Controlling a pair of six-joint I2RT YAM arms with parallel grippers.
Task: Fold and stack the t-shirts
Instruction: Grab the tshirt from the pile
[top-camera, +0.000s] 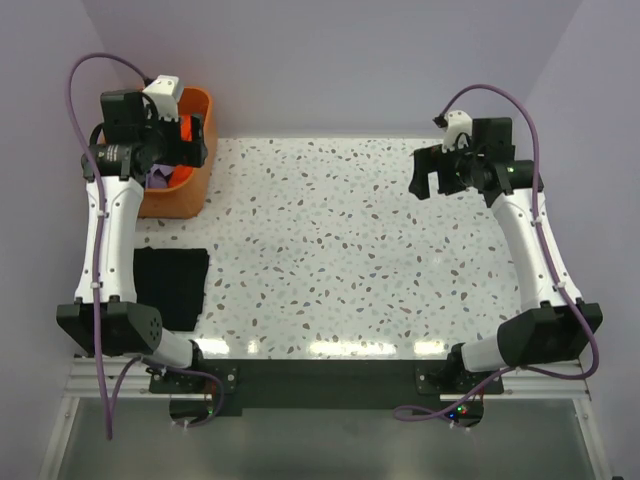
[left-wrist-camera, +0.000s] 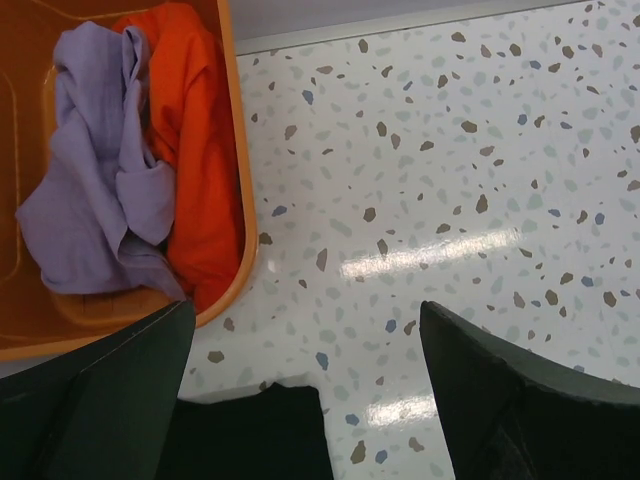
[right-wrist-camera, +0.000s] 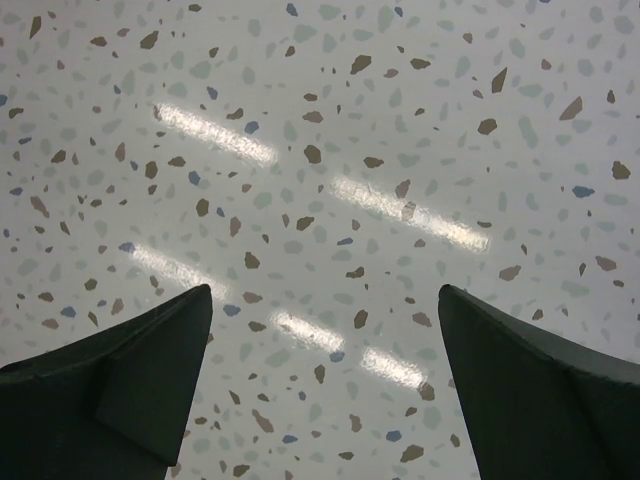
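While the left fingers (left-wrist-camera: 110, 400) and the right fingers (right-wrist-camera: 540, 390) hang spread wide and empty, one black t-shirt (top-camera: 170, 285) lies folded on the bench (top-camera: 350, 250), near-left (a third done, I'd judge). The lilac t-shirt (left-wrist-camera: 100, 170) and orange-red t-shirt (left-wrist-camera: 195, 150) sit crumpled in the basket (left-wrist-camera: 238, 180), awaiting folding.

place: robot lab cell | seen: speckled table (top-camera: 330, 250), plain lilac walls (top-camera: 330, 60) enclosing it

Basket (left-wrist-camera: 240, 200) runs off-frame left of the left gripper (left-wrist-camera: 306, 310); black t-shirt (left-wrist-camera: 270, 435) between its fingers, cropped below; overhead, left arm (top-camera: 110, 230) hides most of lilac t-shirt (left-wrist-camera: 100, 170) and orange-red t-shirt (left-wrist-camera: 195, 150).
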